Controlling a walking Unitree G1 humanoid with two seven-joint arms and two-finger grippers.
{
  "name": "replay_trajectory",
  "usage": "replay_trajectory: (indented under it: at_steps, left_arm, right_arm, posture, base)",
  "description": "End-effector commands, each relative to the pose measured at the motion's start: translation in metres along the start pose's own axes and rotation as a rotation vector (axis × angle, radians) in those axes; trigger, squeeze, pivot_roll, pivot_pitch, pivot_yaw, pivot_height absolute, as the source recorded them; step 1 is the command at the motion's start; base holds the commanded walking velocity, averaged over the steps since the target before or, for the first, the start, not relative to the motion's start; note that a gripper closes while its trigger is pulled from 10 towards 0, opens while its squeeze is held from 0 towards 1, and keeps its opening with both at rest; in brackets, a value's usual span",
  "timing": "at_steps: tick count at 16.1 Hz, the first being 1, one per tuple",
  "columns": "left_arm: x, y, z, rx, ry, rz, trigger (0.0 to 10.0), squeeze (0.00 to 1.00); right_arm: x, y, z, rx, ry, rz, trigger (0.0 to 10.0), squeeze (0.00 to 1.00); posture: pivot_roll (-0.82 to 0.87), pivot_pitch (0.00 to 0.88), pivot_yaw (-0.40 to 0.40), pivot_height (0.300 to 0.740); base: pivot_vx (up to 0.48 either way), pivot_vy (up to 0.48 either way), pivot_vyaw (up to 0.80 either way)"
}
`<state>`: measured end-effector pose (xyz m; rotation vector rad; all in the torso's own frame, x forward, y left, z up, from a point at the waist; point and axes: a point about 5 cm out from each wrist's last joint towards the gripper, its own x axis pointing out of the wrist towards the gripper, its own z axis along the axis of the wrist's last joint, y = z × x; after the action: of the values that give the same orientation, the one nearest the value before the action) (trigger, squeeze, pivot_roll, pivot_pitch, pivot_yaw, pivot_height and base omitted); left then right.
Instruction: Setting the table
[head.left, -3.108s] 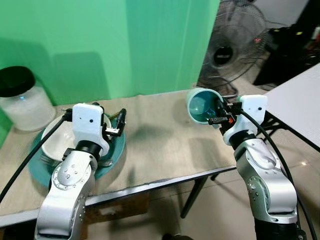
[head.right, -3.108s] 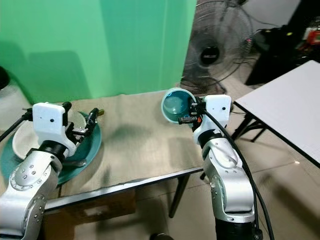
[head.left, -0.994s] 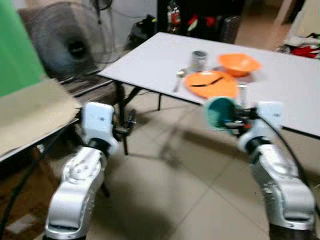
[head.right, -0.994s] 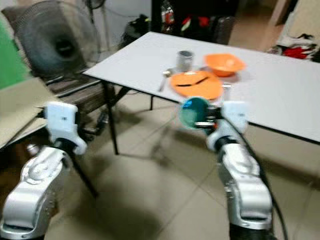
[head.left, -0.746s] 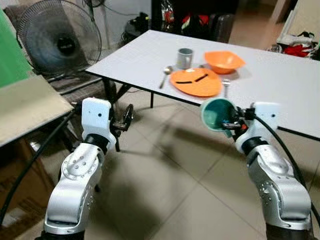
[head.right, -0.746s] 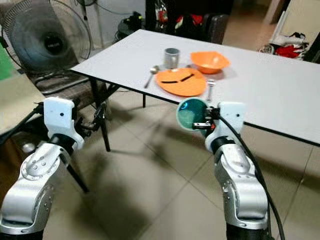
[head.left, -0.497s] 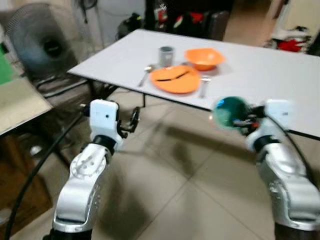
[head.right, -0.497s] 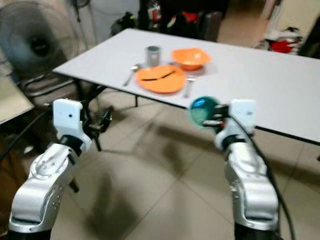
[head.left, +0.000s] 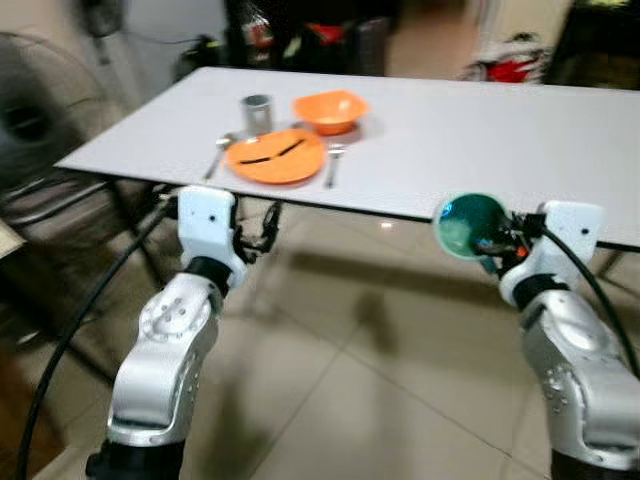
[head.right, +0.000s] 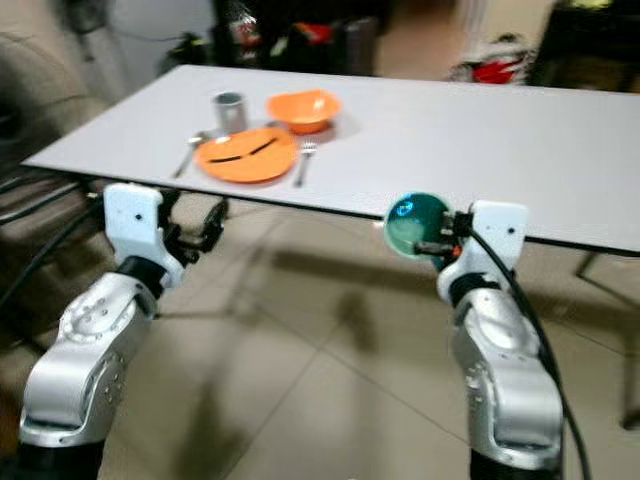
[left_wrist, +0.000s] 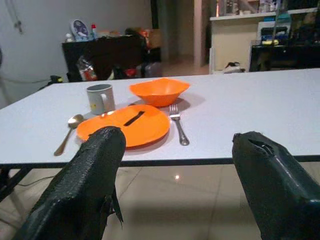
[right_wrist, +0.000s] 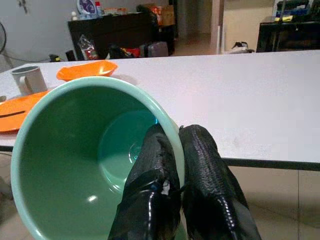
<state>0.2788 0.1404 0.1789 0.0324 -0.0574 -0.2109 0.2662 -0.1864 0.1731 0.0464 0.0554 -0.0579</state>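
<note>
1. We carry the green cup (head.left: 470, 225) in our right gripper (right_wrist: 176, 165), whose two fingers are pinched together over the rim, one inside and one outside. That grip leaves the cup tipped on its side with its mouth toward the head camera, held in the air just short of the near edge of the white table (head.left: 500, 130).

2. We judge the cup is held out in front, well above table height, so that it can go straight onto the tabletop once we are close enough.

3. Our left gripper (left_wrist: 175, 170) holds nothing; its fingers stand wide apart, raised before the table edge and aimed at the place already laid.

4. That setting sits toward the table's far left: an orange plate (head.left: 275, 156) with a dark strip across it, an orange bowl (head.left: 330, 108) behind, a grey mug (head.left: 257, 112) beside the bowl, a spoon (left_wrist: 68, 133) to one side of the plate and a fork (left_wrist: 177, 127) to the other.

5. We cannot tell what the dark strip on the plate is.

6. The head views are soft with blur, so the cup's exact gap from the table edge is unclear, and its underside is hidden from us.
</note>
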Motion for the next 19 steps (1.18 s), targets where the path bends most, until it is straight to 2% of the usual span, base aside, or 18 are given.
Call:
replay_trajectory:
  at_steps: [1,4,11,19]
  left_arm:
    - [-0.002,0.004,-0.001,0.001,0.006,0.008,10.0,0.0]
    - [-0.006,0.005,0.0,0.004,0.008,0.007,10.0,0.0]
    - [-0.008,0.01,0.0,0.008,0.008,0.007,10.0,0.0]
    - [-0.009,0.005,-0.005,0.009,0.019,-0.005,10.0,0.0]
  right_arm:
    - [0.001,0.008,0.009,-0.006,-0.031,0.031,10.0,0.0]
    - [0.004,0.01,0.008,-0.003,-0.016,0.05,10.0,0.0]
    - [0.012,0.01,0.01,0.0,-0.005,0.05,10.0,0.0]
    - [0.013,0.004,0.01,0.005,0.014,0.045,10.0,0.0]
  posture:
    - [-0.17,0.0,0.055,0.74]
    - [-0.16,0.0,0.041,0.74]
    - [-0.15,0.0,0.028,0.74]
    - [-0.15,0.0,0.003,0.74]
  base:
    - [0.27,0.0,0.0]
    - [0.273,0.0,0.0]
    - [0.301,0.0,-0.79]
    - [0.323,0.0,-0.79]
